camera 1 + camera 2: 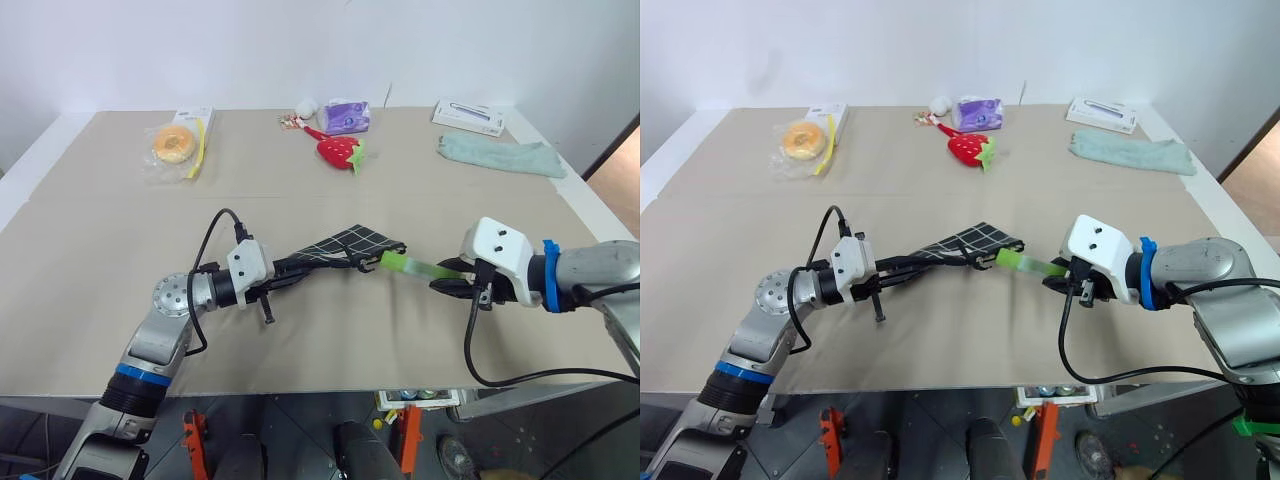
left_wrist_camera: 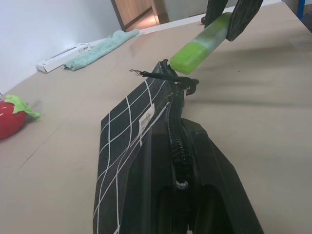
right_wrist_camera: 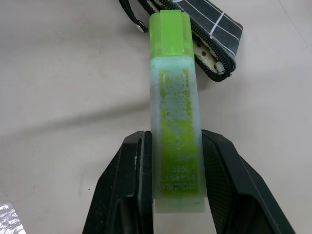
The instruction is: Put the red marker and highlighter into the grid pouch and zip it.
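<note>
Closest to you, low on the left, your left gripper (image 1: 285, 270) is clamped tight on one end of the grid pouch (image 1: 345, 245), holding it off the table (image 1: 90, 270) so it sticks out level to the right. Follow the pouch along and you reach its far end, zipper cord dangling; the bright green tip of the highlighter (image 1: 415, 266) is right at that end, touching or just about to, hard to call from here. Further right, your right gripper (image 1: 452, 287) has the highlighter pinched across its body, jaws partly closed on the chunky barrel, nose tilted down toward the pouch.

You're on the highlighter insertion, I'd say. Next you need the tip lined up with the zipper slot, and the wrist view shows only a narrow gap at that end, so you'll likely need a careful slide in along the pouch's length. No red marker on the table from up here, so it may already be inside; zipping is not yet done
</note>
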Robot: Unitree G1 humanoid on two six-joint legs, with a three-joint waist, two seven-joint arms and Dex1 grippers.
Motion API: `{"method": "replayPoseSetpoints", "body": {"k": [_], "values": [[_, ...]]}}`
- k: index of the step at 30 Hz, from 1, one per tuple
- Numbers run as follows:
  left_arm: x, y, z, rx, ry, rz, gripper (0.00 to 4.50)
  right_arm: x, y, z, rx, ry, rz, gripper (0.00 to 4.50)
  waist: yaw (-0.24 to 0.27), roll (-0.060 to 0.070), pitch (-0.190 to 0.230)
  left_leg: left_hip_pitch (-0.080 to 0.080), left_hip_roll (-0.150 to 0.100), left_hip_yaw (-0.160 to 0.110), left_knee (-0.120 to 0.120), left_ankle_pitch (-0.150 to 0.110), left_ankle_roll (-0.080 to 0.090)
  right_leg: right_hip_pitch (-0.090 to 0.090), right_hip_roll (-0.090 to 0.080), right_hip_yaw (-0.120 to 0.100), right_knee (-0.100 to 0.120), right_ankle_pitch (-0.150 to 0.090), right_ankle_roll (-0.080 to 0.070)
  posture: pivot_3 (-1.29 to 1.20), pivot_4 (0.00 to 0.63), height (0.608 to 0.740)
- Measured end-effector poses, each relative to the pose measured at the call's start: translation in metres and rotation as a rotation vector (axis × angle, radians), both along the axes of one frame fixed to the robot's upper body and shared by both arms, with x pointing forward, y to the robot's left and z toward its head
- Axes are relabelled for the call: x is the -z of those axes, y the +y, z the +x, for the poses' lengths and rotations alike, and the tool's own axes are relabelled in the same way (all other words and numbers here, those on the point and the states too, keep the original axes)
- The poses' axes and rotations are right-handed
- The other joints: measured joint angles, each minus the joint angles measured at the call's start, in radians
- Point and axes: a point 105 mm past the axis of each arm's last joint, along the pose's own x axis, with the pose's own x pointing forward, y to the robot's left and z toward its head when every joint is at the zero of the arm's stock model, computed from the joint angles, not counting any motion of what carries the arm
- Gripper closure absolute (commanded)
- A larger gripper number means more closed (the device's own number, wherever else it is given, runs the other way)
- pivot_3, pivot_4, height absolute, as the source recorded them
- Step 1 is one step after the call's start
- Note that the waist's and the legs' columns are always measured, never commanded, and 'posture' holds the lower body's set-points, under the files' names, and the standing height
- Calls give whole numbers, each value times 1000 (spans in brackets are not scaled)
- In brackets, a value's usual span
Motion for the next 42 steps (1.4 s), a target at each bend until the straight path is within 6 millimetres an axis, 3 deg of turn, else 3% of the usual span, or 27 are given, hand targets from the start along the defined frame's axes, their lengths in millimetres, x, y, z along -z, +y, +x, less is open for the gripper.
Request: {"method": "replayPoseSetpoints", "body": {"k": [16,23,35,42], "values": [[1,1,1,-3,4,1,4500,10,-2,15,24,-10,-48,3468,2,0,0,0,0,0,0,0,0,0,0,0,0,0,0,0,150,740],[2,2,-1,5,-40,46,4500,7,11,20,9,1,12,3468,3,0,0,0,0,0,0,0,0,0,0,0,0,0,-1,0,150,740],[9,-3,-6,52,-102,111,4500,32,27,17,-6,89,1,3468,5,0,0,0,0,0,0,0,0,0,0,0,0,1,-1,0,150,740],[9,-3,-7,65,-112,120,4500,22,30,25,11,42,21,3468,7,0,0,0,0,0,0,0,0,0,0,0,0,0,-1,0,150,740]]}}
